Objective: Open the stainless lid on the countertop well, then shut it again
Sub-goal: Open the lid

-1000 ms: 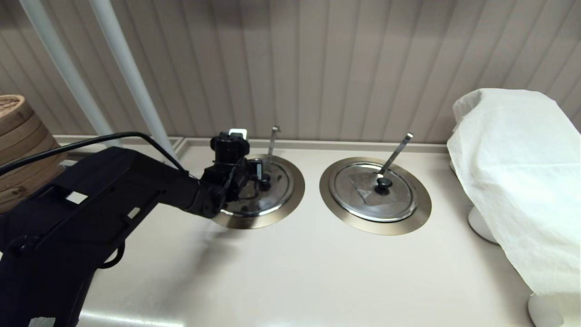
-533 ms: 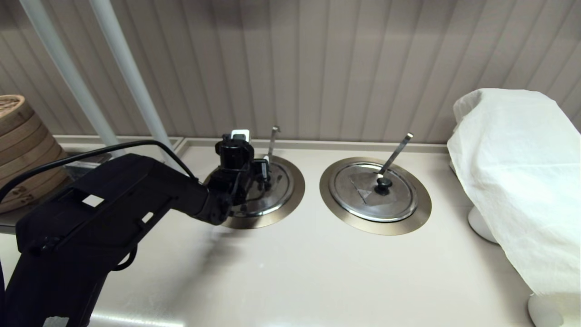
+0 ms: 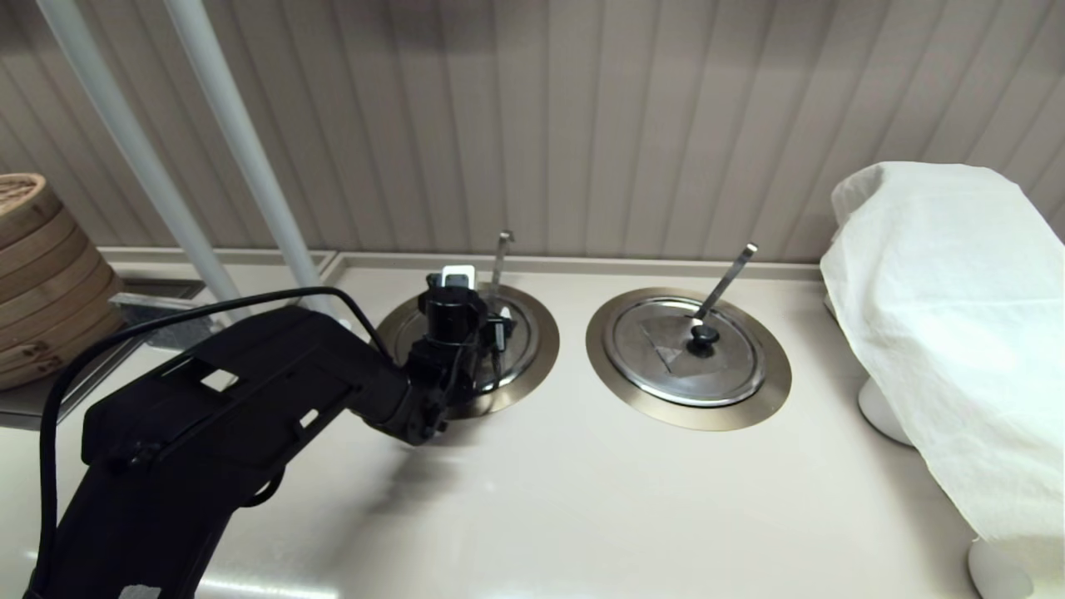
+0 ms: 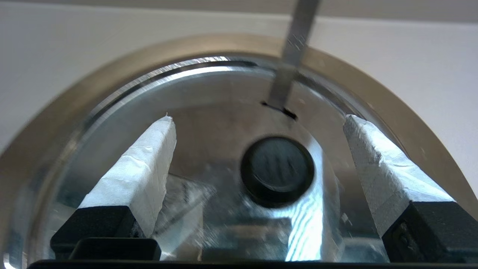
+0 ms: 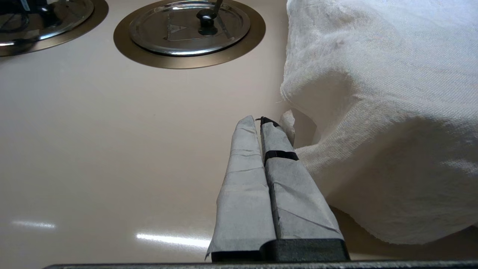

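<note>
Two Lids, Two Wells, One Arm at Work

Two padded fingers of the left gripper stand wide apart, one on each side of the black knob, and they do not touch it. The gripper hangs just over the stainless lid, which sits shut in the countertop well. One thin ladle handle sticks up through the lid by the knob.

To the right lies one more lid in a second bronze ring, with its own black knob and a flat ladle handle. That makes two lids, two rings, two knobs and two handles.

The right gripper holds still well above the countertop, its two fingers pressed together, just beside one white cloth. One stack of bamboo steamers stands at the far left, and two pale poles lean behind.
</note>
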You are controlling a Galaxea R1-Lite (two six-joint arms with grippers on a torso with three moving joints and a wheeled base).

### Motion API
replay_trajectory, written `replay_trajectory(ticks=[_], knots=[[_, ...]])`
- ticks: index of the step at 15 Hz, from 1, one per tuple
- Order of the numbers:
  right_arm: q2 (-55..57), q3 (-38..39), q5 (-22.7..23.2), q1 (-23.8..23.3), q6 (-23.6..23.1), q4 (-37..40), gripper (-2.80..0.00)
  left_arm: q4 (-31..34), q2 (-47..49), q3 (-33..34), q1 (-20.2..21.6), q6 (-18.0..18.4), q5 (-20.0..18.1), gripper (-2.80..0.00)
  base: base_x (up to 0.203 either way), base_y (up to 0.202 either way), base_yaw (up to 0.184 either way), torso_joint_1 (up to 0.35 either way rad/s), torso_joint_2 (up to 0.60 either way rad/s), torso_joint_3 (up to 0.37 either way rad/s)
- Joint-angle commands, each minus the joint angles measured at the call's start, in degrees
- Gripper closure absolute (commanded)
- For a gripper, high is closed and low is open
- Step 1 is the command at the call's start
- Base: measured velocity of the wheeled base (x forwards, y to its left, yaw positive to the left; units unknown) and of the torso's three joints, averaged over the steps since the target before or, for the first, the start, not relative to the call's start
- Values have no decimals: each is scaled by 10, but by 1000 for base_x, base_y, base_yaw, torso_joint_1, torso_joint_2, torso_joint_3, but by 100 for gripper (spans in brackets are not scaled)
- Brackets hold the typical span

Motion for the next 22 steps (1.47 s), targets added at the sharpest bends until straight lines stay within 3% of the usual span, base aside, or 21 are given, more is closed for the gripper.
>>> replay_trajectory(ticks=[1, 11, 22], knots=[[0, 0, 1, 0, 0, 0, 0, -2, -1, 11, -4, 0, 0, -280, 0, 0, 0, 0, 0, 0], [0, 0, 0, 0, 0, 0, 0, -6, 40, -7, -5, -2, 4, -280, 0, 0, 0, 0, 0, 0], [0, 0, 1, 0, 0, 0, 0, -5, 61, -25, 22, -6, 0, -280, 0, 0, 0, 0, 0, 0]])
